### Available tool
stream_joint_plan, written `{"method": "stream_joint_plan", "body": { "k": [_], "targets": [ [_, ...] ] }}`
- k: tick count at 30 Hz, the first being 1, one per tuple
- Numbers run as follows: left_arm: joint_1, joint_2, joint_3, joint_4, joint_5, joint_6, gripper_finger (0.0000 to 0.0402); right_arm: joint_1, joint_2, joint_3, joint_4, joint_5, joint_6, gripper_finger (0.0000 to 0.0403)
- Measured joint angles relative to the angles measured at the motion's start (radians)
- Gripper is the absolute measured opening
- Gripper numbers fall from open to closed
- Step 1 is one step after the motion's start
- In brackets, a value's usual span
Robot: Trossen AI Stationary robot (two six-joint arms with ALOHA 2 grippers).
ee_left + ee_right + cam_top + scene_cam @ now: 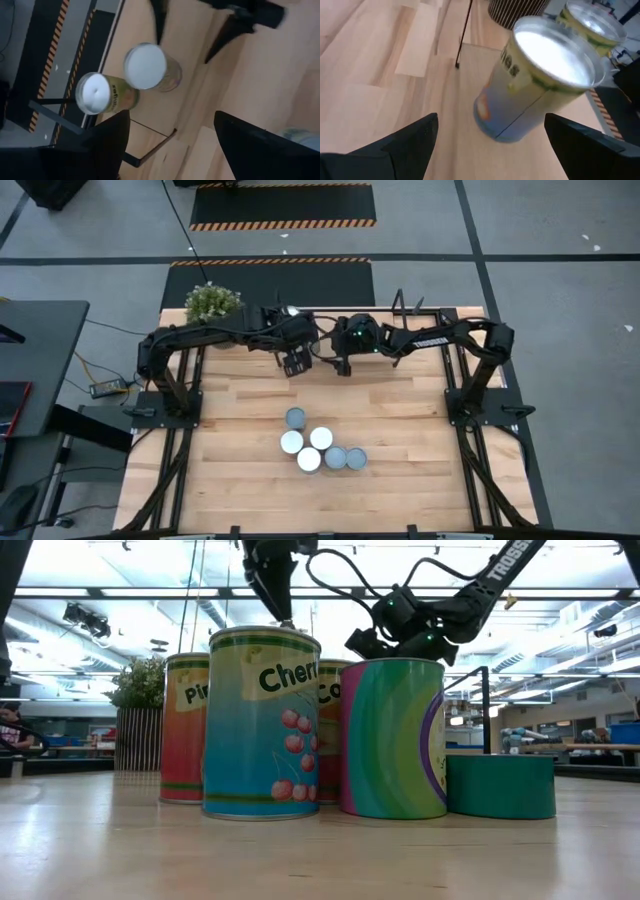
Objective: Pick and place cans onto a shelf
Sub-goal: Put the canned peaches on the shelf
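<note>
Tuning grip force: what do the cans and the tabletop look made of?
The small cylindrical cans look like metal tins wrapped in glossy printed paper labels; one top shows a shiny silvery rim around a pale lid. The light wooden tabletop looks like jointed wood planks, with visible seams and a smooth satin finish.

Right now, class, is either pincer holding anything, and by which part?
Nothing is held. The left pincer and right pincer are both open, above two white-topped cylindrical tin cans on the light wooden shelf.

lab hall: hazard-striped floor mats (282, 223)
</note>
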Motion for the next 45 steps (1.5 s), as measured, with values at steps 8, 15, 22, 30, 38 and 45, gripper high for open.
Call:
{"method": "stream_joint_plan", "body": {
  "k": [8, 15, 22, 30, 38, 45],
  "targets": [
    [-0.028, 0.0, 0.0, -0.01, 0.001, 0.007, 0.0295, -0.034, 0.076, 0.125, -0.06, -0.116, -0.061, 0.0373],
    [-0.029, 0.0, 0.0, -0.041, 0.004, -0.025, 0.0295, -0.039, 0.153, 0.217, -0.14, -0.156, -0.098, 0.0373],
    [-0.042, 0.0, 0.0, -0.076, 0.026, -0.052, 0.0295, -0.039, 0.147, 0.217, -0.134, -0.245, -0.102, 0.0373],
    [-0.072, 0.0, 0.0, -0.109, 0.027, -0.072, 0.0295, -0.039, 0.14, 0.217, -0.121, -0.254, -0.096, 0.0373],
    [-0.084, 0.0, -0.001, -0.118, 0.027, -0.079, 0.0295, -0.037, 0.136, 0.218, -0.084, -0.282, -0.099, 0.0373],
    [-0.084, 0.0, -0.001, -0.118, 0.036, -0.093, 0.0295, -0.033, 0.136, 0.218, -0.053, -0.294, -0.099, 0.0373]
  ]
}}
